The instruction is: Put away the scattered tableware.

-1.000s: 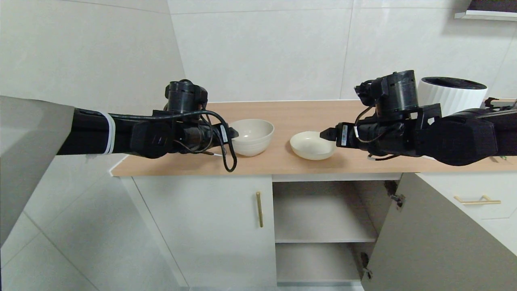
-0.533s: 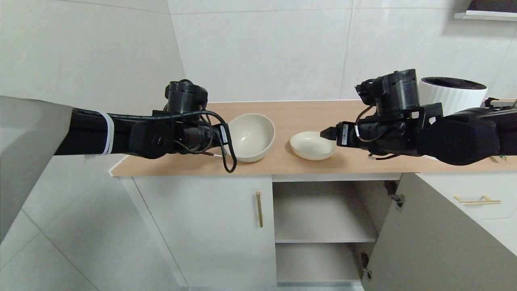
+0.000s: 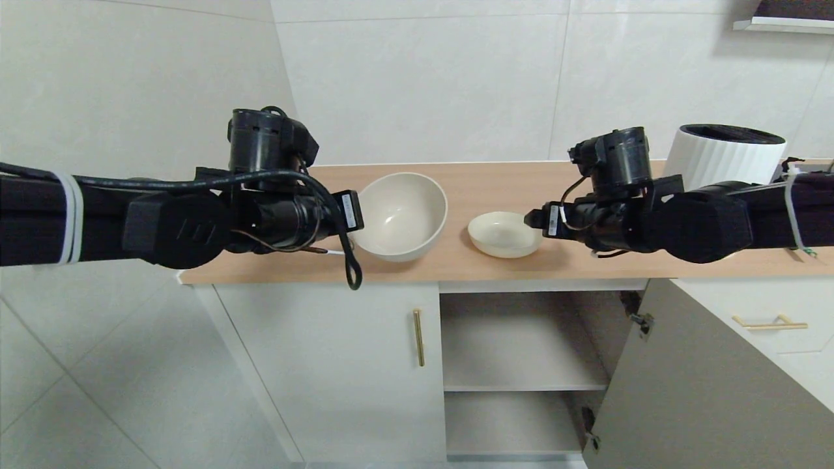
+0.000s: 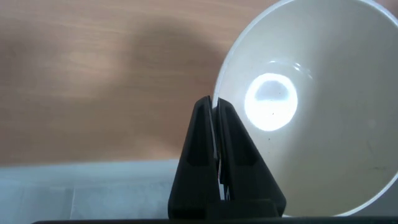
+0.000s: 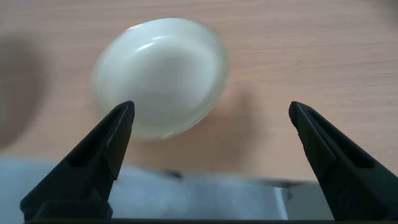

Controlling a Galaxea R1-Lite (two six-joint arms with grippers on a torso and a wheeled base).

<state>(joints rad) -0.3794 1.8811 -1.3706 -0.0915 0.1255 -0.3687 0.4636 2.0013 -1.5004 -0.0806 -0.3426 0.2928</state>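
Nearest, the cabinet [image 3: 521, 339] under the worktop [image 3: 475, 185] stood open. Its right door [image 3: 684, 391] was swung out and two bare shelves showed inside. The left door [image 3: 339, 365] was closed, with a gold bar handle [image 3: 420, 337]. A drawer front with a gold handle [image 3: 769, 322] sat further right.

At the front edge of the wooden worktop, left of centre, the left gripper [image 3: 353, 218] had its fingers [image 4: 202, 134] pressed onto the rim of the large bowl [image 3: 401, 215]. The bowl was tilted with its opening towards the head camera. Could not tell whether its base touched the worktop.

Just beside it, near the front edge at centre, the small bowl [image 3: 502, 234] sat upright on the worktop. The right gripper [image 3: 531, 218] was by its right side, fingers [image 5: 106, 146] spread wide, not touching it.

Toward the back right corner stood a white ribbed container [image 3: 726, 153]. Behind the worktop was a pale tiled wall [image 3: 423, 85].
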